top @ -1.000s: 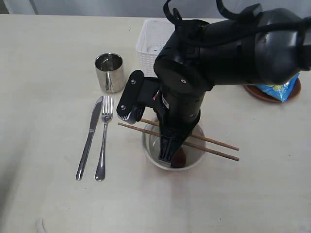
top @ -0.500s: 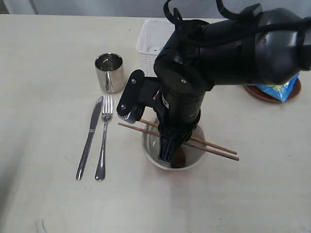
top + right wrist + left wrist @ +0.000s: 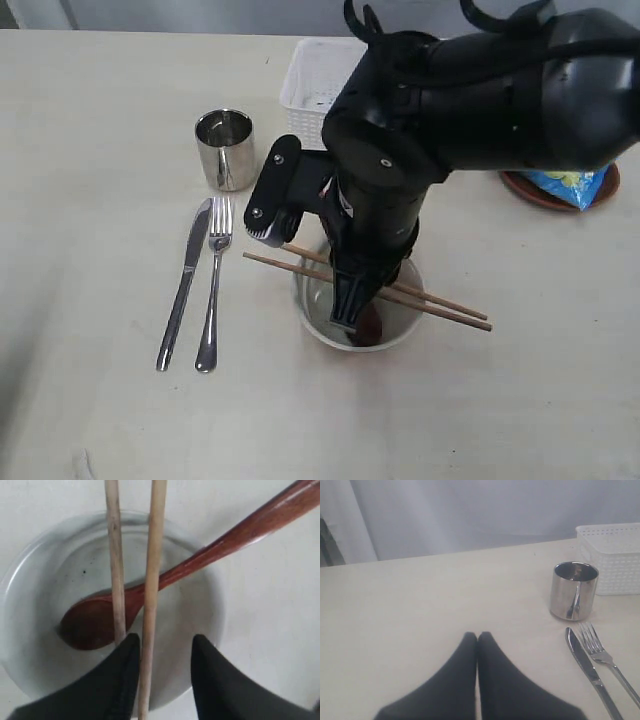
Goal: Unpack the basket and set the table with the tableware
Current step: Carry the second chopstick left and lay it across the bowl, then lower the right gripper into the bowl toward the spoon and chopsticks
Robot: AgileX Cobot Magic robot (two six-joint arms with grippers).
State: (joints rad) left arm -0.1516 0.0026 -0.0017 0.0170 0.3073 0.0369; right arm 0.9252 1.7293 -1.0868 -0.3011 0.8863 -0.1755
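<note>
— How are the right jaws set?
— They are parted above the bowl [image 3: 35, 580], and nothing is gripped. The chopsticks [image 3: 152, 555] are laid across its rim, and the spoon [image 3: 95, 622] is rested inside.
— And the left jaws?
— Pressed shut, empty. The cup [image 3: 225, 148], knife [image 3: 185, 285] and fork [image 3: 212, 290] are set on the bench [image 3: 100, 100]. The basket [image 3: 315, 85] is seen beyond the bowl.

Left pincer [image 3: 477, 637] tips together; steel cup [image 3: 573, 592] beside white basket [image 3: 614, 559]; knife [image 3: 590, 673], fork [image 3: 606, 657] side by side.
</note>
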